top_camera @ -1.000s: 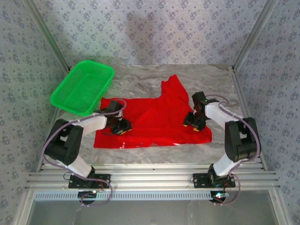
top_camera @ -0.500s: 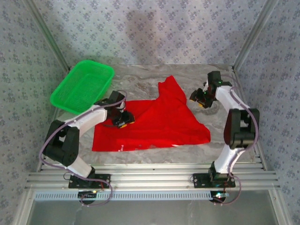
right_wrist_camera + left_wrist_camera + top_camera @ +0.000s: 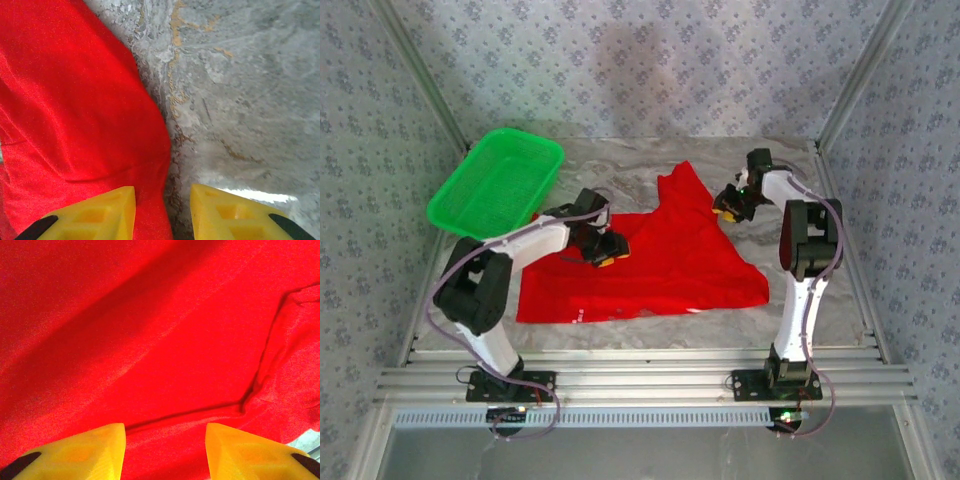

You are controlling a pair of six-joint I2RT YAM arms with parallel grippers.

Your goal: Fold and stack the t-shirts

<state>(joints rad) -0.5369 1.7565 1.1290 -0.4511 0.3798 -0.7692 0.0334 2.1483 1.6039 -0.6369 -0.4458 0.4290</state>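
The right gripper (image 3: 728,205) had moved to the one o'clock edge of the shirt (image 3: 650,265), jaws narrow, empty. The left gripper (image 3: 610,250), half open, had slid toward centre. A new fold was probably coming.

Setting: robotics laboratory test cell, not a home.

- Enclosure: panels of patterned backdrop (image 3: 640,70) are standing on three sides, and bare aluminium frame posts (image 3: 420,82) are running up the corners.
- Worktop (image 3: 620,170): a marble-patterned surface is lying inside the frame.
- Mounting: a slotted aluminium rail (image 3: 640,380) is spanning the near edge and carrying two bolted bases.
- Machinery: a left arm (image 3: 520,245) and a right arm (image 3: 805,290), white and black, are reaching over the worktop.
- Wiring: exposed cables (image 3: 435,300) are looping along the arms and hanging below the bases.
- Household goods: a red t-shirt (image 3: 660,265) and a green plastic basket (image 3: 498,188) are lying on the worktop.
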